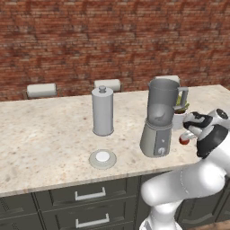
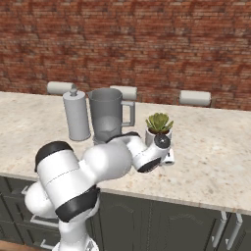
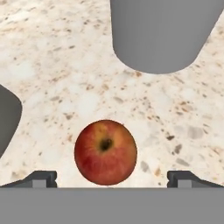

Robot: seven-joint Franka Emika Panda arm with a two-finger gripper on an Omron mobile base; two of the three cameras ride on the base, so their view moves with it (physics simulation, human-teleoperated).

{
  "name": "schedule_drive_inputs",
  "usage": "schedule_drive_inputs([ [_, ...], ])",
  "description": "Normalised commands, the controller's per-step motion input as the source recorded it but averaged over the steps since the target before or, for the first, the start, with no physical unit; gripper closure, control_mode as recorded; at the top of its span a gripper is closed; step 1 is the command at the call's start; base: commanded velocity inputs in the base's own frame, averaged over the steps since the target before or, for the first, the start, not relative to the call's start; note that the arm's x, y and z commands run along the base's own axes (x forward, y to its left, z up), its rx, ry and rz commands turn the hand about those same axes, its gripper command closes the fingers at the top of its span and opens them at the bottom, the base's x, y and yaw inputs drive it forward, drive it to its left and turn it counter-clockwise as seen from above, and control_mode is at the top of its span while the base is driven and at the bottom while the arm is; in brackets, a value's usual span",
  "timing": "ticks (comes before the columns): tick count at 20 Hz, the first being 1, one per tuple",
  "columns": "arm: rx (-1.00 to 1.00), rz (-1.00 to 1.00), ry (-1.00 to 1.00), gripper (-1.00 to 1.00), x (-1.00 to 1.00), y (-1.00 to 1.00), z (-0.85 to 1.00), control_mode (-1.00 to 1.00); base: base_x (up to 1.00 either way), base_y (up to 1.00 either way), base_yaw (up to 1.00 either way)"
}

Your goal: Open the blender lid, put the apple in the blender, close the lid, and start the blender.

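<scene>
A brick wall backs the long speckled counter (image 1: 45, 134) that I am working over; dark drawers run beneath it. On it stands the blender (image 1: 161, 117), its translucent jar open at the top, with a tall plain canister (image 1: 103, 111) to its left and a small potted plant (image 2: 158, 125) just behind the arm's wrist. The blender lid (image 1: 103, 158) lies flat on the counter in front of the canister, well apart from the jar, so I judge the lid step done and the apple step in hand. My end effector (image 3: 111, 179) hangs low at the blender's right side, its fingers (image 3: 40, 178) spread wide with nothing between them yet. The apple (image 3: 105, 152) sits on the counter directly ahead of the end effector, centred in the gap between the two tips, stem dimple facing the camera; being round, it has no long axis to square up to. I reckon a straight advance and a squeeze would take it; there is only one arm.
</scene>
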Motion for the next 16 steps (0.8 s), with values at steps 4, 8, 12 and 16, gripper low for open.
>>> schedule_drive_inputs([
  [4,0.00,0.09,0.00,-1.00,0.33,0.00,-0.24,-1.00,0.00,0.00,0.00],
  [8,0.00,0.05,0.00,-1.00,0.06,0.09,-0.21,-1.00,0.00,0.00,0.00],
  [12,0.00,0.03,0.00,-1.00,0.05,0.08,-0.14,-1.00,0.00,0.00,0.00],
  [16,0.00,0.03,0.00,-1.00,0.05,0.06,-0.17,-1.00,0.00,0.00,0.00],
])
